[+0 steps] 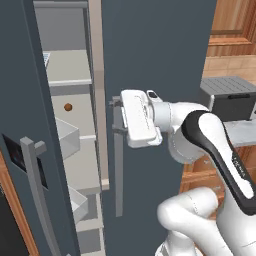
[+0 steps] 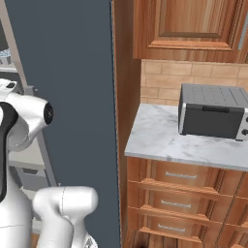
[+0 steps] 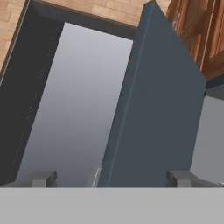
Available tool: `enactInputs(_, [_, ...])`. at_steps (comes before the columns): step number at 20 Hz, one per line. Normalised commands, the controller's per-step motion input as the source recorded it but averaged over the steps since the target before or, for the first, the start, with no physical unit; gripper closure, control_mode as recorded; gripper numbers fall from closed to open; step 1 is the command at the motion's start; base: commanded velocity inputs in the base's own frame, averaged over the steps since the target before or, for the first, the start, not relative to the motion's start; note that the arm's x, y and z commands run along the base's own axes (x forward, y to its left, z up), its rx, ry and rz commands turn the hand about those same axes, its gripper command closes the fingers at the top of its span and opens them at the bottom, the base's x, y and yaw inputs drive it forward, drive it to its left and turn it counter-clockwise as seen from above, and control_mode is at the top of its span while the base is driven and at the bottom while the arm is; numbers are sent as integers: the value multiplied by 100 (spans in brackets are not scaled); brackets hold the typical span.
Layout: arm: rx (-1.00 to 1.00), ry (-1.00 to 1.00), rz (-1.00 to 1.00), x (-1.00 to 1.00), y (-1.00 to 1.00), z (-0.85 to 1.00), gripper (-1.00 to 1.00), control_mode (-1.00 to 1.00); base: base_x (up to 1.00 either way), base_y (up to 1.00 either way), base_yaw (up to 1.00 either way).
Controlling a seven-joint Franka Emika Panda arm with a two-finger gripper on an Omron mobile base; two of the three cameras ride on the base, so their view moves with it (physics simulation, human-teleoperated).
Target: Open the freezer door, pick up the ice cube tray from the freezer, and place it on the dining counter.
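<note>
The freezer door (image 1: 30,150) stands swung open, exposing the freezer (image 1: 75,115) shelves; the ice cube tray (image 1: 46,58) lies on an upper shelf inside. The gripper (image 3: 111,178) (fingers spread, holding nothing) hovers beside the neighbouring plain door (image 1: 155,60), apparently to clear the opening.

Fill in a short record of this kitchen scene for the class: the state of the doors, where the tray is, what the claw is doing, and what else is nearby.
freezer door: swung open, its shelves and white bins exposed
ice cube tray: on an upper freezer shelf, partly hidden by the door
plain door: beside the opening, bar handle facing the arm
claw: open, empty, tips spread in front of the plain door by its bar handle; contact unclear
nearby: grey appliance on a small marble counter
</note>
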Motion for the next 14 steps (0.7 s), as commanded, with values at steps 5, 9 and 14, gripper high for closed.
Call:
enactInputs(5, [0,9,6,60,59,0,-100,-100,0,0,0])
enactInputs(9, [-1,6,0,19,75,0,-100,-100,0,0,0])
enactInputs(14, [-1,6,0,18,75,0,-100,-100,0,0,0])
